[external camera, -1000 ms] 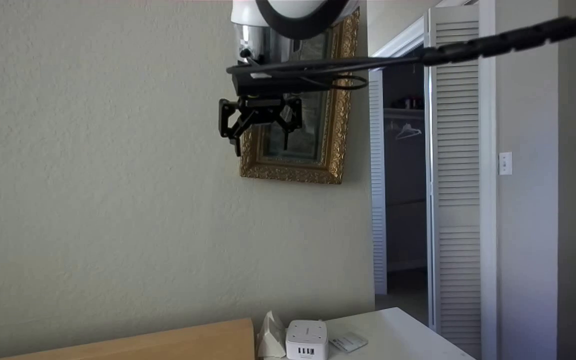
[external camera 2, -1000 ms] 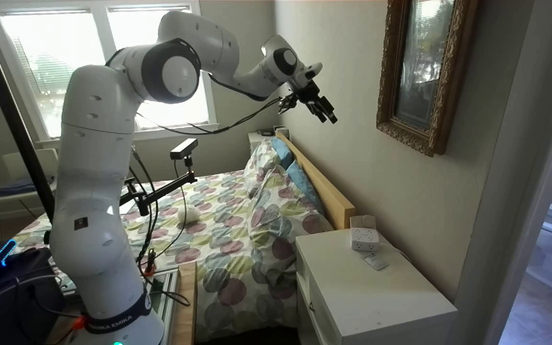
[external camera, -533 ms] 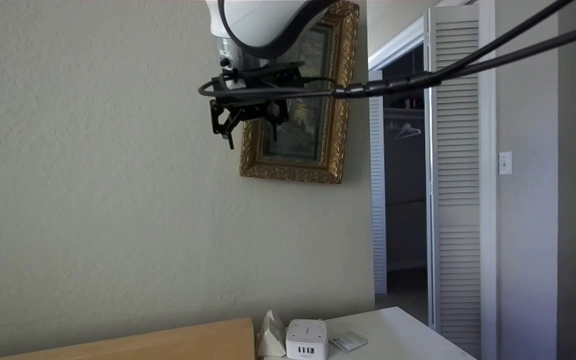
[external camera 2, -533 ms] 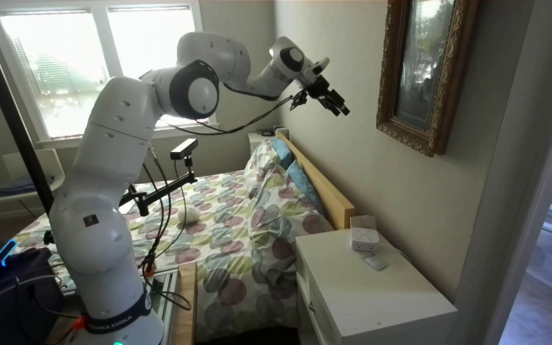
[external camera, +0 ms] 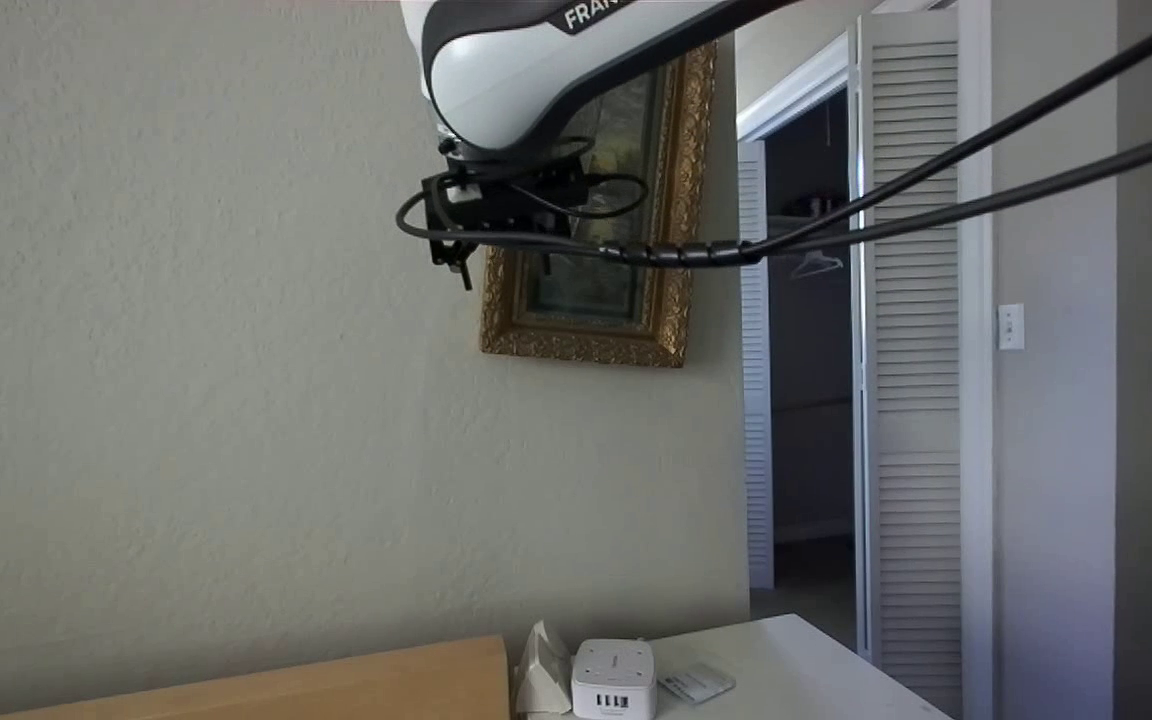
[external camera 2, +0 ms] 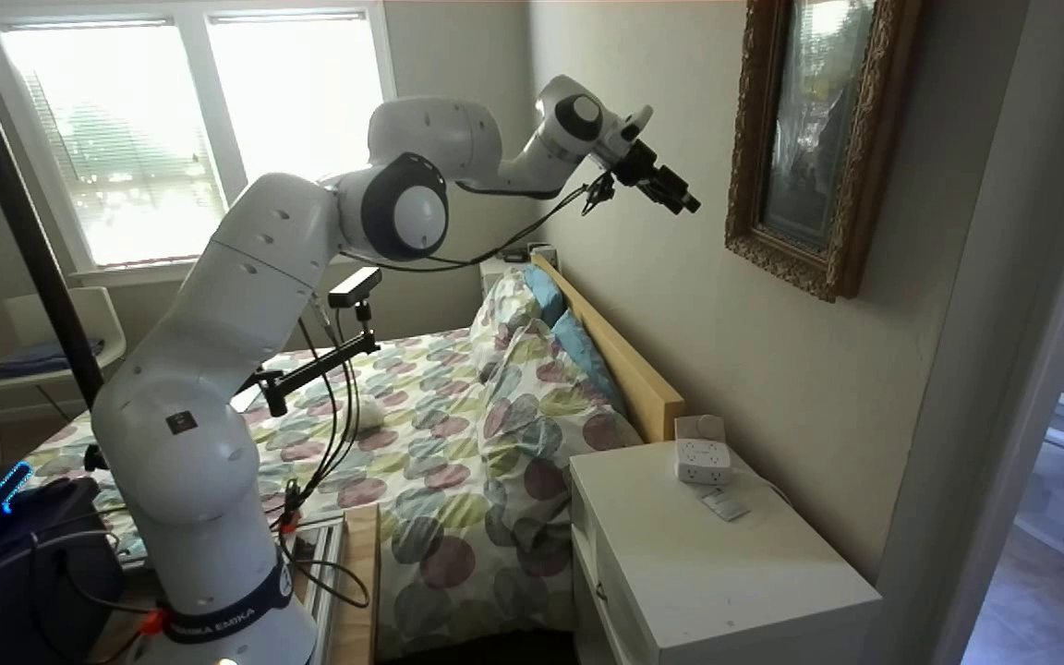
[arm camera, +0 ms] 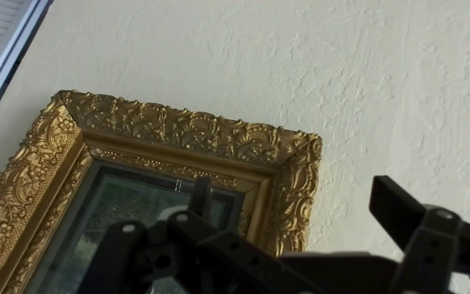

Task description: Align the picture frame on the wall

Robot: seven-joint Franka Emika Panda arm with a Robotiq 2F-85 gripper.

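Note:
The ornate gold picture frame hangs on the pale wall. In that exterior view its bottom edge slopes down to the right; the arm hides its upper left part. It also shows in an exterior view and in the wrist view, where both of its bottom corners are seen. My gripper is open and empty. In the wrist view one finger overlaps the painting and the other finger is over bare wall beyond the frame's side. In an exterior view the gripper is left of the frame, apart from it.
Below are a white dresser with a white power outlet block, and a wooden headboard. Black cables hang from the wrist. A camera on a stand is beside the arm. A louvered door stands beyond the frame.
The arm has stretched forward, and the gripper has moved closer to the wall and frame. The cables have swung lower in an exterior view. The frame has not visibly moved.

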